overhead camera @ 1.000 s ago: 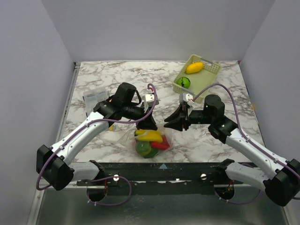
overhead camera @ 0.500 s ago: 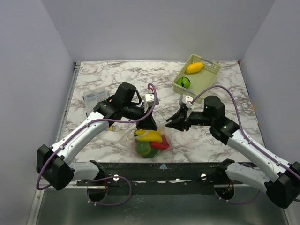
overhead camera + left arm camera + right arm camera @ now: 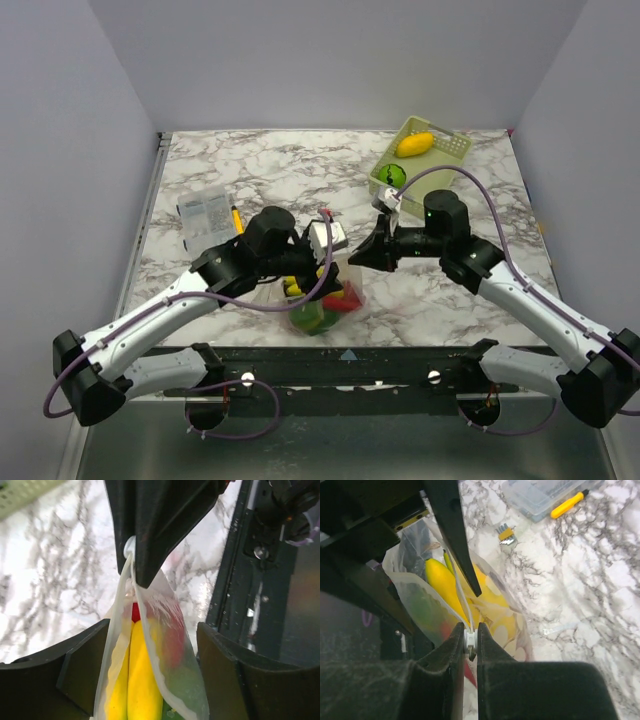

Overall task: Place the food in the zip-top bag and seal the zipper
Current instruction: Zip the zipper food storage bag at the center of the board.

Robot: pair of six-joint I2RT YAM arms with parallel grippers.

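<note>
I am at the sealing step. My right claw (image 3: 470,631) is pinched tight on the zipper (image 3: 469,640), at one end of the mouth of the zip-top bag (image 3: 172,680). My left claw (image 3: 152,635) stands wide, one finger on either side of the bag just below that pinch, and it grips nothing.

The bag sits near the 6 o'clock edge of the worktop (image 3: 250,170), between my two arms, with its mouth upward. Inside I can see the banana (image 3: 442,582) and a red piece (image 3: 135,612). At 1 o'clock from the bag, well apart, the basket (image 3: 455,150) holds a yellow piece (image 3: 414,145) and a green piece (image 3: 393,176), so the filling may not be complete.

Below my pinch the two lips of the mouth spread apart. I judge the next move calls for my left claw to close on the bag and steady it. My right claw would then run along the strip and press the lips together. The film is thin and could slip or bunch.
</note>
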